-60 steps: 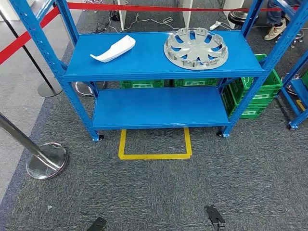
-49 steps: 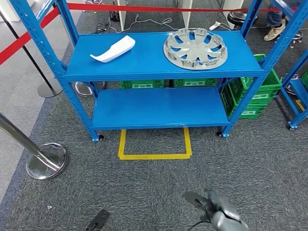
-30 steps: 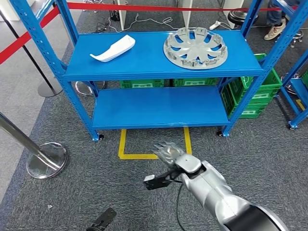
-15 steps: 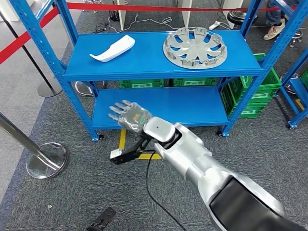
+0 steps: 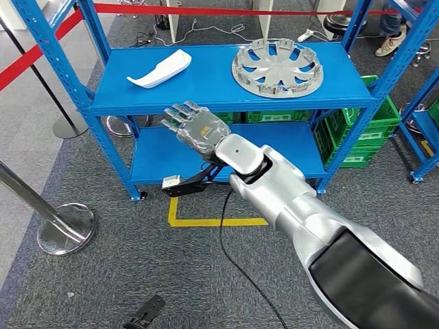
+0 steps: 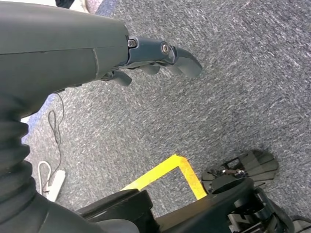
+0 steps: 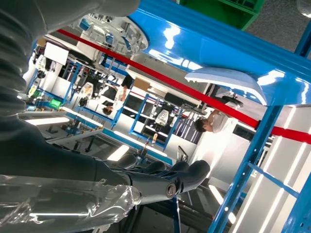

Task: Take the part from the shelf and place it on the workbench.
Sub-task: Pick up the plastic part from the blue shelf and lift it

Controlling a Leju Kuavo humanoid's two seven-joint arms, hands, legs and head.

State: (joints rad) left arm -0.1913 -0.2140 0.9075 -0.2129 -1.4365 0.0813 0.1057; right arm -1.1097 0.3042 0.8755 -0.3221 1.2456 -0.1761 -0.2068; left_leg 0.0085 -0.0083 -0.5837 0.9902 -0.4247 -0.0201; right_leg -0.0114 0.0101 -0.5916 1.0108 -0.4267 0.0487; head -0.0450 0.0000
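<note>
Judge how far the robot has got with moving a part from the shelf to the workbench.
Done: nothing; the white part and the wheel cover lie untouched on the top shelf. In hand: the right hand is raised, empty, in front of the shelf edge. Left: gripping, lifting and placing on the workbench.

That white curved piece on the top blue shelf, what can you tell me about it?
The white part is a long, curved shell, seemingly smooth plastic, broad and scooped at one end and tapering to a thin point at the other. It lies flat on the left half of the top shelf, apart from the silver wheel cover on the right. Nothing touches it. The right hand, fingers spread, is in front of the shelf edge, short of it.
</note>
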